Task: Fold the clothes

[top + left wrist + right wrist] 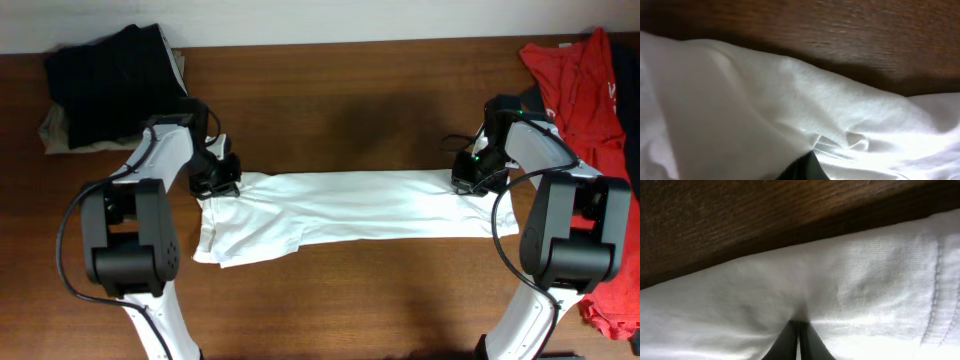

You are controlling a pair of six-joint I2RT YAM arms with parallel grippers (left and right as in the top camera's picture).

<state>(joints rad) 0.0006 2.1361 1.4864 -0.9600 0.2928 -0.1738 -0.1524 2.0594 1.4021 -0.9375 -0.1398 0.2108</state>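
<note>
The white T-shirt (340,208) lies stretched in a long band across the middle of the wooden table, its graphic hidden. My left gripper (216,180) is at its upper left corner and shut on the cloth; in the left wrist view the white fabric (765,110) drapes over the dark fingers (805,170). My right gripper (470,178) is at the upper right corner, shut on the shirt; the right wrist view shows both dark fingers (799,342) pressed together with white cloth (840,295) pinched between them. A hemmed edge (935,280) shows at the right.
A black garment on a beige one (105,85) sits at the back left corner. A red shirt (590,80) lies at the right edge, with more red cloth (615,300) at the lower right. Bare wood (340,110) lies behind the shirt.
</note>
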